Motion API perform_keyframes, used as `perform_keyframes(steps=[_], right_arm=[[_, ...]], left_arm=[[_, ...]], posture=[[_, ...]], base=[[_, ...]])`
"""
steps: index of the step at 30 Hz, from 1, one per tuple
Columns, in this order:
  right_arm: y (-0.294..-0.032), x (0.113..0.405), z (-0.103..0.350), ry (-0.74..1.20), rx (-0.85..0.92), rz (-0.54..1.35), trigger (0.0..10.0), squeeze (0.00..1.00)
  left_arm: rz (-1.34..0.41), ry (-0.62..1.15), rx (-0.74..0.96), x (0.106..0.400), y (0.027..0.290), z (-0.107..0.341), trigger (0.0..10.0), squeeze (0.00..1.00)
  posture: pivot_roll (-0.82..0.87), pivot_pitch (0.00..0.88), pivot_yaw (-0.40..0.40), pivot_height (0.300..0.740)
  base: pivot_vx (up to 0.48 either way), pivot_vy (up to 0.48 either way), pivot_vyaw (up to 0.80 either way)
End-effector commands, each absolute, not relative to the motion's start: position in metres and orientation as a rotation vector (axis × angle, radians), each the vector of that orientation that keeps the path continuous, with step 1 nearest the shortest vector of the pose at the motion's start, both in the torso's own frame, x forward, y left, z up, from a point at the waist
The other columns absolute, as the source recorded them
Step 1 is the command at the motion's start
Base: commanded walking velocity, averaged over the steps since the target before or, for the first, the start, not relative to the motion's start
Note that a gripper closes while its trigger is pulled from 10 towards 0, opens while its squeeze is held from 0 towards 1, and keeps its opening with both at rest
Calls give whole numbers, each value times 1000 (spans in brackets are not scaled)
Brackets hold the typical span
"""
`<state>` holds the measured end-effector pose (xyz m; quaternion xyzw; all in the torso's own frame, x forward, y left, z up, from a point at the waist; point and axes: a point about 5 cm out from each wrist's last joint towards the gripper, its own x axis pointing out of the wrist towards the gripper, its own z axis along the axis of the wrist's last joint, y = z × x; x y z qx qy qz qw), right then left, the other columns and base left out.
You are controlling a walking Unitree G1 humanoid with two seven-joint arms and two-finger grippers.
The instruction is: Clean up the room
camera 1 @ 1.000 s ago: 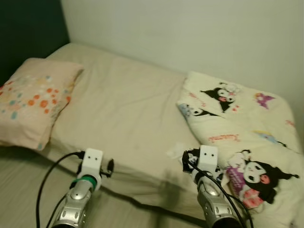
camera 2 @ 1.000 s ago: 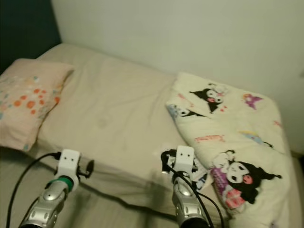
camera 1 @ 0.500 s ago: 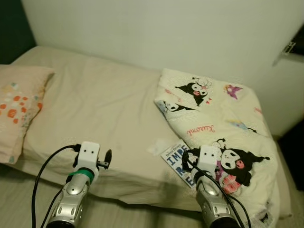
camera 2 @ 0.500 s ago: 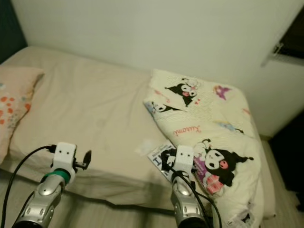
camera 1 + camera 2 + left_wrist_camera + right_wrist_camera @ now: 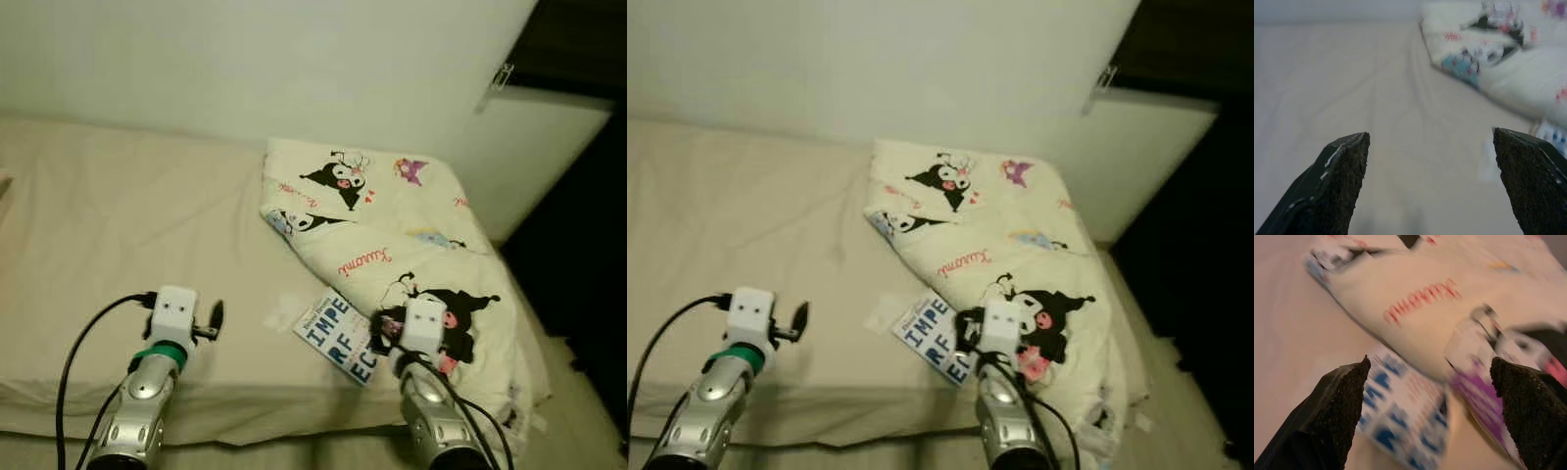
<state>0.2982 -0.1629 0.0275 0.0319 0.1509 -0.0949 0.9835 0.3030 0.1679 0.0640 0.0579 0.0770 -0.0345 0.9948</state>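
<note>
Two silver arms, white wrist blocks, black cables, green left-wrist ring [image 5: 160,354]

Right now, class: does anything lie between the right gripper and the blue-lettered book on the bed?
Nothing visible does. The right gripper, open, hovers just before the book; only the cartoon-print blanket covers the book's far edge.

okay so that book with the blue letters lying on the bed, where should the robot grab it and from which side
Probably the book's free corner nearest the left arm, coming in from the bare sheet side. It lies flat, and its far edge is tucked under the blanket, so only that side is exposed. The open right gripper hovers above it.
</note>
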Motion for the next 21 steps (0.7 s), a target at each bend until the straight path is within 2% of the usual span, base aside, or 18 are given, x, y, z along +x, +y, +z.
perform_keyframes(steps=[1, 8, 21], right_arm=[[-162, 301, 31, 297, 99, -203, 10000, 0], [-163, 300, 29, 304, 82, -200, 10000, 0], [-162, 303, 33, 286, 91, -185, 10000, 0]], left_arm=[[-50, 188, 129, 298, 176, 57, 10000, 0], [-57, 187, 142, 299, 175, 58, 10000, 0], [-48, 194, 166, 298, 175, 57, 10000, 0]], posture=[[117, 0, -26, 740], [117, 0, -26, 740], [119, 0, -25, 740]], base=[[326, 0, 0], [299, 0, 0], [0, 0, 0]])
